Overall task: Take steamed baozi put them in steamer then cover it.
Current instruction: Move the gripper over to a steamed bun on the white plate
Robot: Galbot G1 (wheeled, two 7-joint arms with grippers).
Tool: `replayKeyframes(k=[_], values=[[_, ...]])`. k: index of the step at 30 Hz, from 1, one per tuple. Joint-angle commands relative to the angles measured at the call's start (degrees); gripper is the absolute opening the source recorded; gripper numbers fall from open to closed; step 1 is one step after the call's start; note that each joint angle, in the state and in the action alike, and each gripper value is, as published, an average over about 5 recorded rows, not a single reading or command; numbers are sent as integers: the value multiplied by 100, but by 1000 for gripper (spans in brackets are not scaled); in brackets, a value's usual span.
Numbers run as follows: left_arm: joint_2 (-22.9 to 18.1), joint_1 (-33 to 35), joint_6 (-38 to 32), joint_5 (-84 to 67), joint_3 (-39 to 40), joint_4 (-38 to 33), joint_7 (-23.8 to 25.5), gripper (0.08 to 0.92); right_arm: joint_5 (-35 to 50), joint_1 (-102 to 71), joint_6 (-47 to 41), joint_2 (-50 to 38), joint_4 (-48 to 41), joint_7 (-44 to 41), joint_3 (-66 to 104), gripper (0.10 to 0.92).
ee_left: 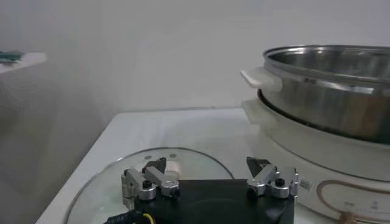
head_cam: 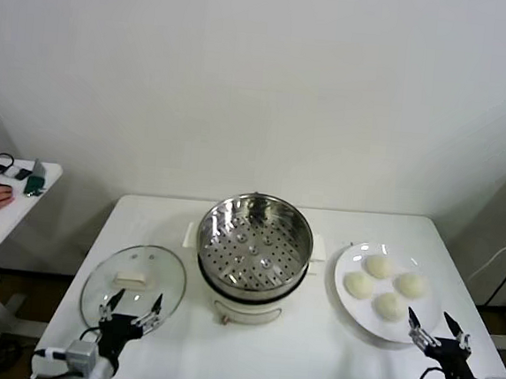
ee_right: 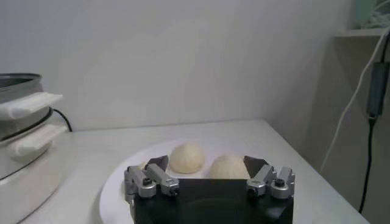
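Four cream-white baozi lie on a white plate at the table's right. The empty steel steamer stands mid-table on its white pot base. The glass cover with a cream handle lies flat at the left. My left gripper is open, raised above the cover's near edge; the cover shows beyond its fingers in the left wrist view. My right gripper is open at the plate's near edge, with two baozi just ahead of its jaws.
The steamer and its white side handle rise close beside the left gripper. A small side table with a person's hand stands far left. A cable hangs at the right wall.
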Motion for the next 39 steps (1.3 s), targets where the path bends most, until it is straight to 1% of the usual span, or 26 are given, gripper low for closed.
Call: replayKeyframes(k=[1, 3, 5, 8, 11, 14, 17, 20, 23, 27, 33, 39], values=[[6, 18, -16, 9, 33, -55, 8, 823, -110, 1323, -712, -699, -298, 119, -288, 823], [11, 36, -33, 13, 61, -82, 26, 823, -161, 1867, -915, -1170, -630, -172, -687, 823], [19, 53, -56, 20, 89, -110, 51, 823, -294, 2635, -1124, -1839, -1097, -736, -1370, 823], [34, 65, -84, 30, 105, -152, 78, 823, -967, 3850, -1099, -2723, -1849, -1969, -2784, 823], [51, 82, -100, 32, 105, -210, 100, 823, -1870, 5319, -582, -3193, -2650, -3442, -4352, 823], [60, 98, -105, 59, 103, -246, 116, 823, -2627, 6990, 205, -3209, -3456, -4778, -5999, 823], [59, 99, -107, 100, 98, -246, 123, 823, -3231, 8641, 1106, -2959, -4244, -5875, -7732, 823], [58, 93, -115, 116, 94, -229, 126, 823, -3607, 9874, 1782, -2599, -4934, -6638, -9135, 823], [62, 83, -130, 125, 101, -194, 133, 823, -3673, 10693, 2107, -2173, -5484, -7090, -10179, 823], [88, 59, -141, 123, 105, -161, 150, 823, -3588, 10989, 2239, -1583, -6023, -7253, -10710, 823], [145, 8, -145, 97, 67, -125, 172, 823, -3504, 10686, 2204, -678, -6757, -7171, -10620, 823], [150, -13, -163, 68, 45, -93, 175, 823, -3479, 10118, 2173, -156, -7217, -6915, -10150, 823]])
